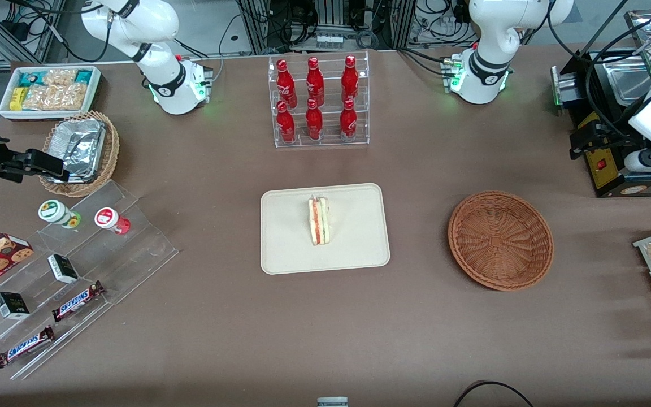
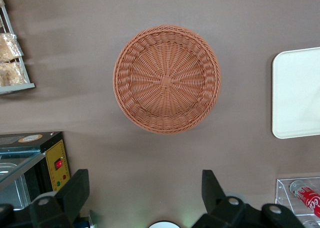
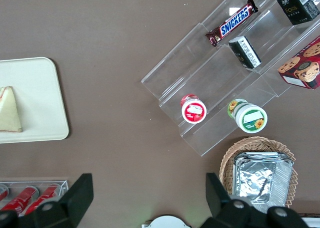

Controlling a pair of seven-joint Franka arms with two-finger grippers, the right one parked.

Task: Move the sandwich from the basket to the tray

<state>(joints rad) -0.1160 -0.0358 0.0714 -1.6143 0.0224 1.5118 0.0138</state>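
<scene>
The sandwich (image 1: 319, 220) already lies on the tray (image 1: 286, 254), at nine o'clock from the empty basket (image 1: 500, 240); it is judged light, soft, best pinched gently across the bread faces; the gripper (image 2: 145, 193) hangs open above the table near the basket, holding nothing.

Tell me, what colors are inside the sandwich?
Red-orange and green stripes between pale bread on the sandwich; the front view shows it best.
</scene>
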